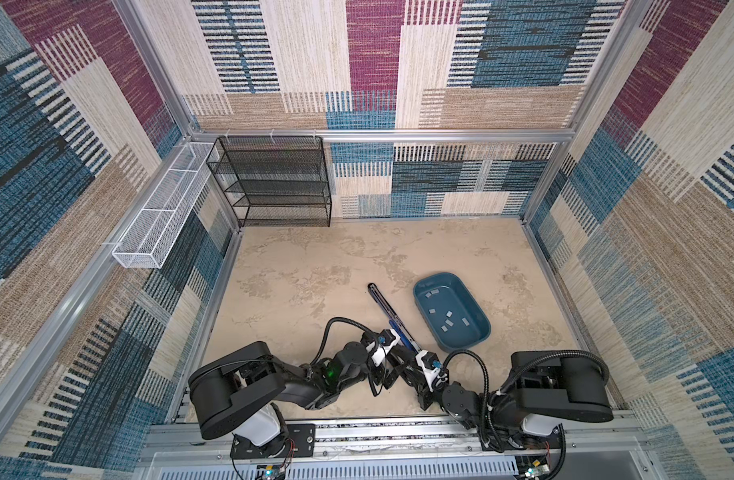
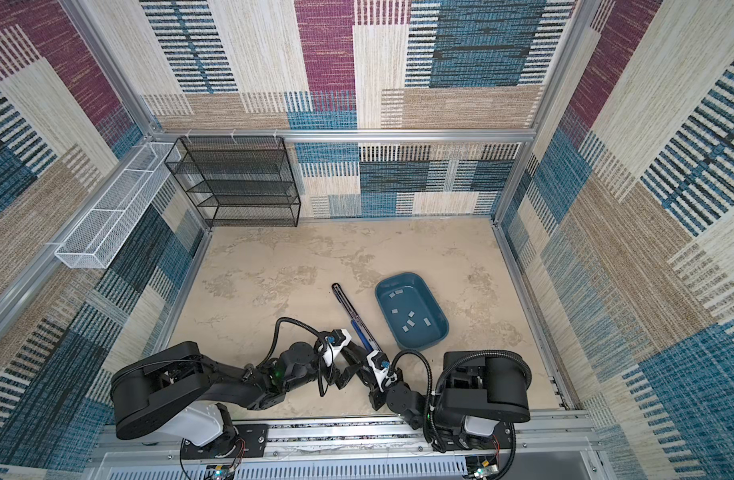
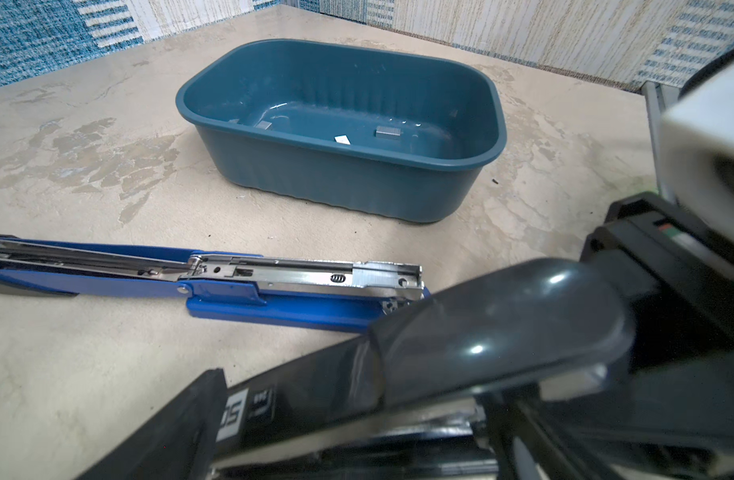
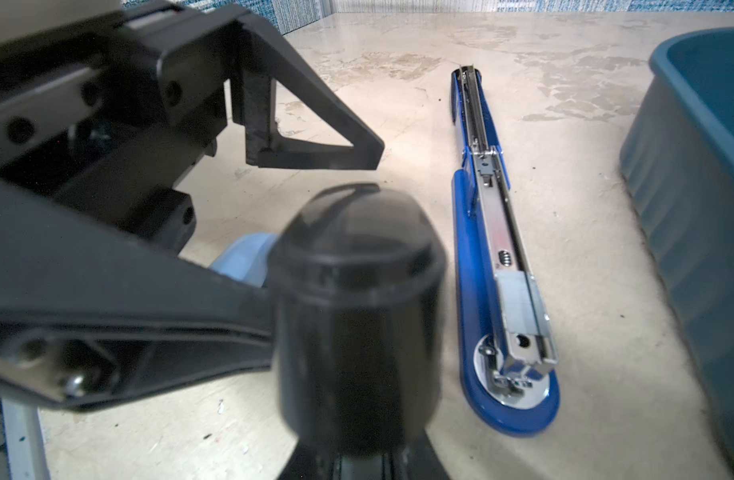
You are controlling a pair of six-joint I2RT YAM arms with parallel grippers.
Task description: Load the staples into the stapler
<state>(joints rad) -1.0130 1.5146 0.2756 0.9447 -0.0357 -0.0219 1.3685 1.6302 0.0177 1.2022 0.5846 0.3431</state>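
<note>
In both top views the staples lay in the bin right of centre. The opened stapler lay on the surface just left of it. The right hand, at its lower end, was pinched shut. In the left wrist view staples dotted the bin's floor, upper centre. In the right wrist view the left hand gaped wide at left.

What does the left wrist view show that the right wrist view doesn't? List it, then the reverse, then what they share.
Left wrist only: staples lying inside the blue tub. Right wrist only: the rounded end of the blue stapler's base; the tub's floor is hidden there. Both: the left hand's fingers and the blue stapler lying open beside the tub.
</note>
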